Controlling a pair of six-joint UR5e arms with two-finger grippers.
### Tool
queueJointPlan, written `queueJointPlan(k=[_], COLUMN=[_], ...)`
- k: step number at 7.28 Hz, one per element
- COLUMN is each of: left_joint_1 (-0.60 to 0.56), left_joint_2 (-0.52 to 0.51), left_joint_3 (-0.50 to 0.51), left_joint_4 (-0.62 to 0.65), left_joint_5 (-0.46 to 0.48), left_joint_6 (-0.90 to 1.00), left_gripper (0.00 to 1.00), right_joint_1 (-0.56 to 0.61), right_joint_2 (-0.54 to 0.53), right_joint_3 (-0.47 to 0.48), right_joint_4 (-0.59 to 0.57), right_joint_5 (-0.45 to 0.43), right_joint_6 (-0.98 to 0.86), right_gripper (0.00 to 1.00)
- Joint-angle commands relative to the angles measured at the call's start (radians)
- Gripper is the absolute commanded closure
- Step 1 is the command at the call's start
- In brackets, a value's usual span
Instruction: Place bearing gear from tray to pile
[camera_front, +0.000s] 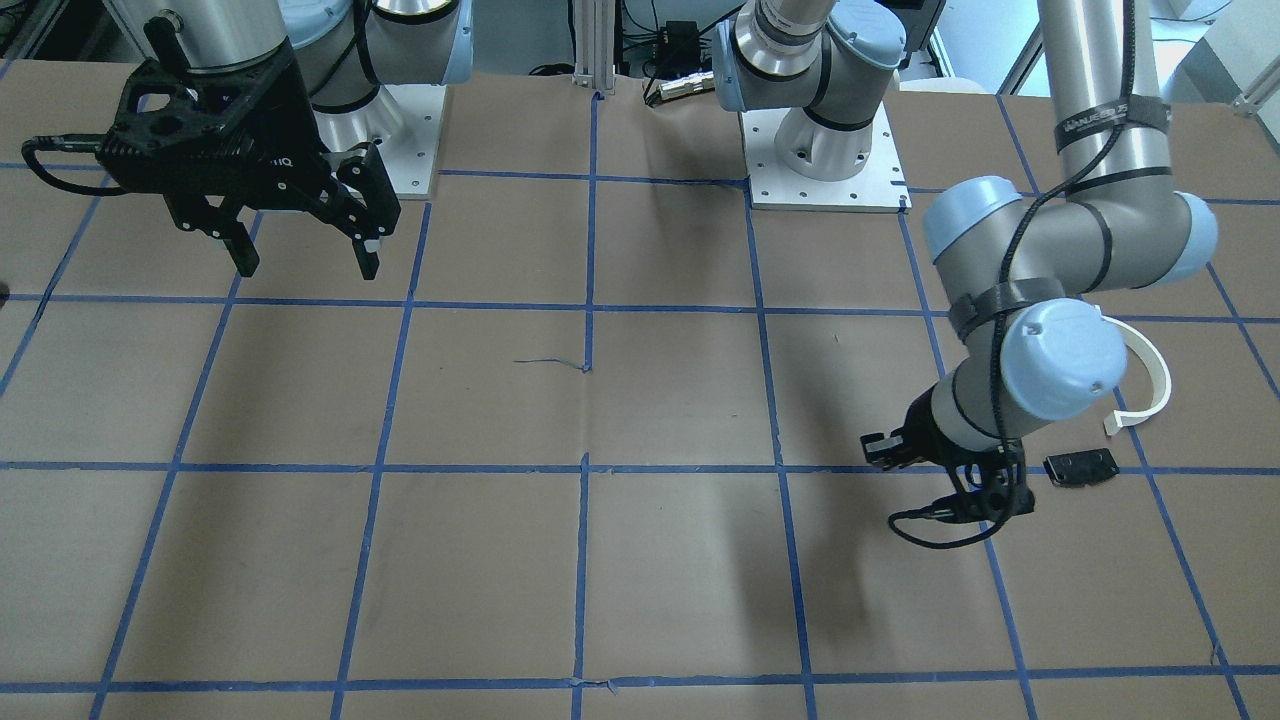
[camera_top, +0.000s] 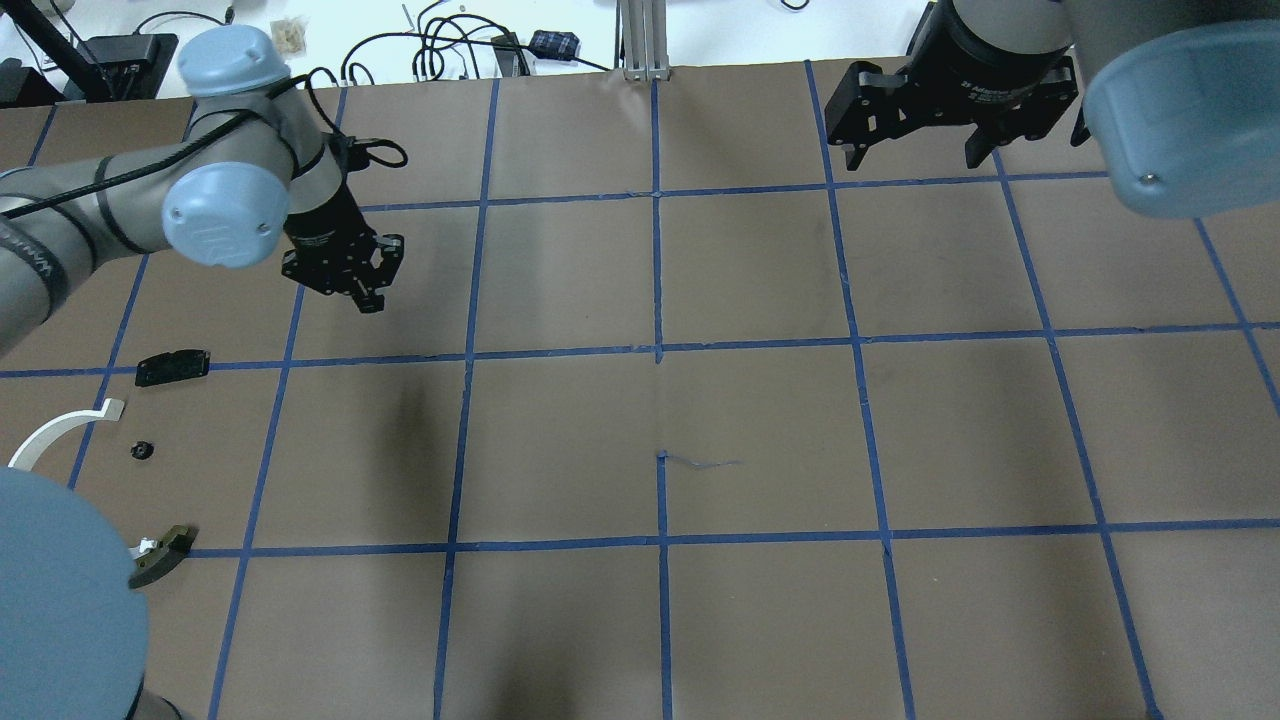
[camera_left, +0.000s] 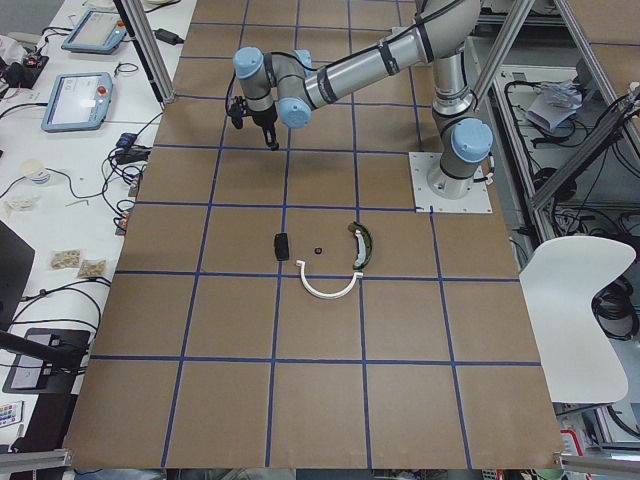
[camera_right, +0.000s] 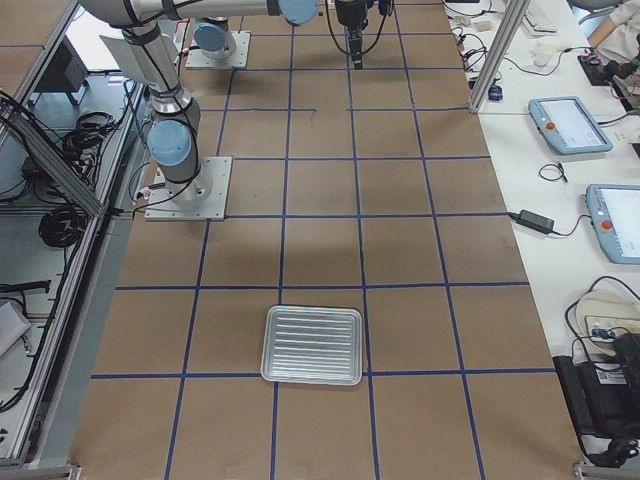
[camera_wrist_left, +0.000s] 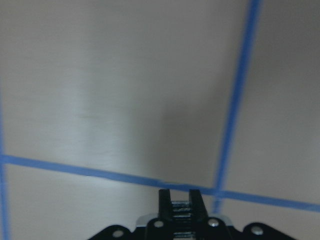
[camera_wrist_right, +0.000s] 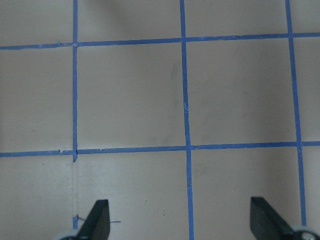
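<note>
1. Tray (camera_right: 312, 345) sits at tabletop's (camera_right: 420, 250) right end, well apart from pile (camera_left: 330, 293).
2. Bearing gear (camera_top: 142, 449) lies in pile, between black plate (camera_top: 172, 366) & curved piece (camera_top: 162, 558).
3. L pincer (camera_top: 368, 298) pressed together; R pincer (camera_front: 305, 265) spread wide.

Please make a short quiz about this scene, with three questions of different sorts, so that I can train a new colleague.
1. True or false: no part shows in the tray.
2. Compare the left gripper and the right gripper. Which is open? A) left B) right C) both
3. Fill in: the white half-ring lies on the table on the robot's ___ side.

Key: 1 true. 2 B; the left one is shut. 3 left.
</note>
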Motion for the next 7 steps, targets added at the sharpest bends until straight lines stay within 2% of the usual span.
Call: queueJointPlan(k=[1,4,5,7], left_joint_1=[0.165,0.402,0.450,0.482], left_joint_2=[0.054,0.080,0.080,0.047], left_joint_3=[-0.072,-0.143,-0.169,-0.160], left_joint_4=[-0.012,-0.011,0.000,0.043], left_joint_5=[0.018,0.031,0.035,0.044], left_joint_6=[0.184,0.483,0.543,0.547], left_gripper=[1.00,1.00,1.00,1.00], right_joint_1=[0.000,0.000,0.000,0.000], right_joint_2=[0.000,-0.002,0.000,0.000], right_joint_3=[0.000,0.002,0.002,0.002], right_joint_4=[0.000,0.002,0.002,0.000], right_joint_5=[0.000,-0.001,-0.001,-0.001], right_joint_6=[0.000,0.000,0.000,0.000], right_gripper=[0.00,0.00,0.00,0.00])
